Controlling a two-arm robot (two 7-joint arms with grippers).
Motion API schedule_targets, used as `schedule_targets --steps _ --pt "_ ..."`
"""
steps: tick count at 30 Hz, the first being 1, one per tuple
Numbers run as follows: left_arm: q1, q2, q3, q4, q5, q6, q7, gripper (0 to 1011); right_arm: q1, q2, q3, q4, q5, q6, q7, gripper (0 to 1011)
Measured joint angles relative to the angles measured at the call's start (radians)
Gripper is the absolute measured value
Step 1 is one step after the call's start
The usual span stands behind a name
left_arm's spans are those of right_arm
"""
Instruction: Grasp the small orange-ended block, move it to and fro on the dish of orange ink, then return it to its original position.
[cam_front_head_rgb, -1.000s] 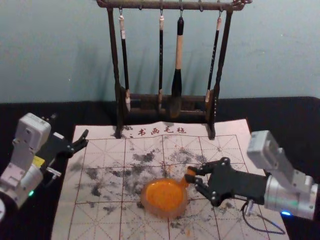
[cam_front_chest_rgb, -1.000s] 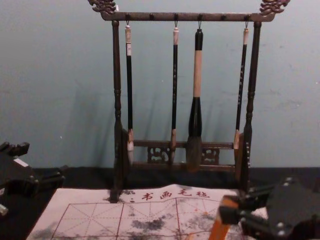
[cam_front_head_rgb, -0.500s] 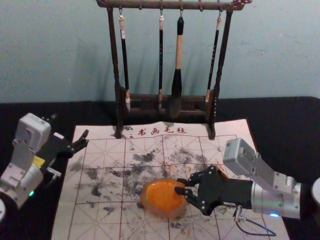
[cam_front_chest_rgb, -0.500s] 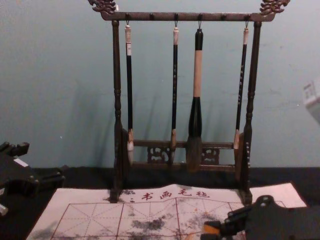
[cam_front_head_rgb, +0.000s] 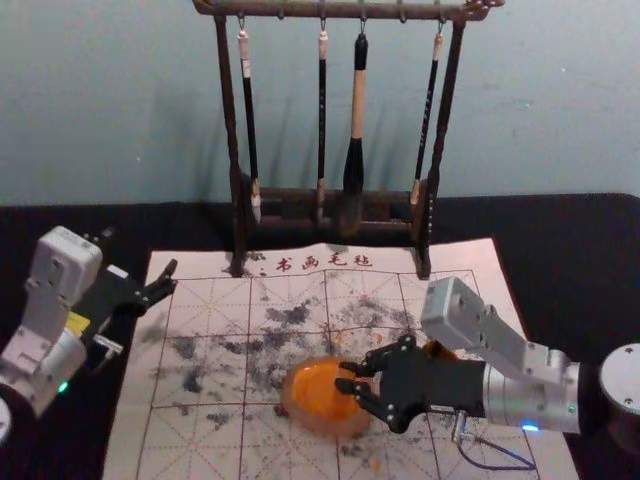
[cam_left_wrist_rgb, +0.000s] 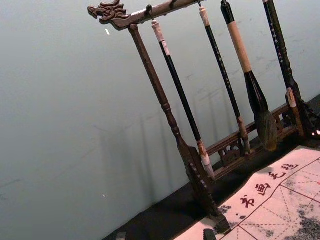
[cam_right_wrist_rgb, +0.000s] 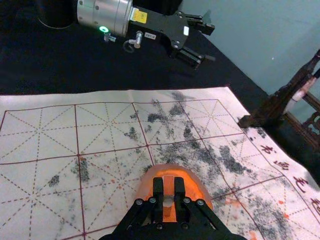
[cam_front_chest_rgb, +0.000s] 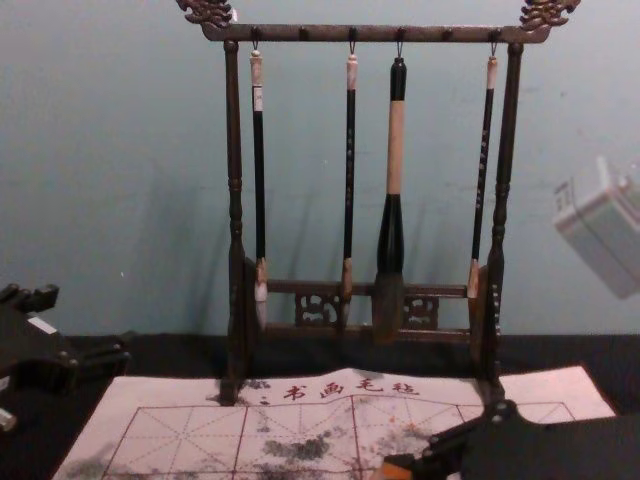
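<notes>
My right gripper (cam_front_head_rgb: 347, 379) reaches in from the right, its fingertips over the right half of the orange ink dish (cam_front_head_rgb: 325, 424). In the right wrist view the gripper (cam_right_wrist_rgb: 168, 189) is shut on the small block (cam_right_wrist_rgb: 168, 184), with the dish (cam_right_wrist_rgb: 199, 187) behind and around it. The block's orange end (cam_front_chest_rgb: 393, 471) shows low in the chest view, just left of the fingers. Whether it touches the ink, I cannot tell. The left gripper (cam_front_head_rgb: 138, 260) stays parked at the left, open and holding nothing.
A dark wooden rack (cam_front_head_rgb: 240, 160) with several hanging brushes stands at the back edge of the ink-stained felt mat (cam_front_head_rgb: 200, 445). A brownish-orange patch (cam_front_head_rgb: 437, 350) shows just behind the right gripper. Black cloth (cam_front_head_rgb: 560, 240) surrounds the mat.
The right gripper has carried the block leftward, from the dish's right edge to over the ink, and sits lower in the chest view. The left arm has stayed still.
</notes>
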Motion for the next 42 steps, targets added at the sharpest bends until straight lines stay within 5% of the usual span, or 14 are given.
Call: schedule_targets --steps 42 --pt "0.0 0.0 0.0 0.0 0.0 0.0 0.0 1001 0.08 -0.082 -0.055 0.093 -0.025 0.046 -0.014 91"
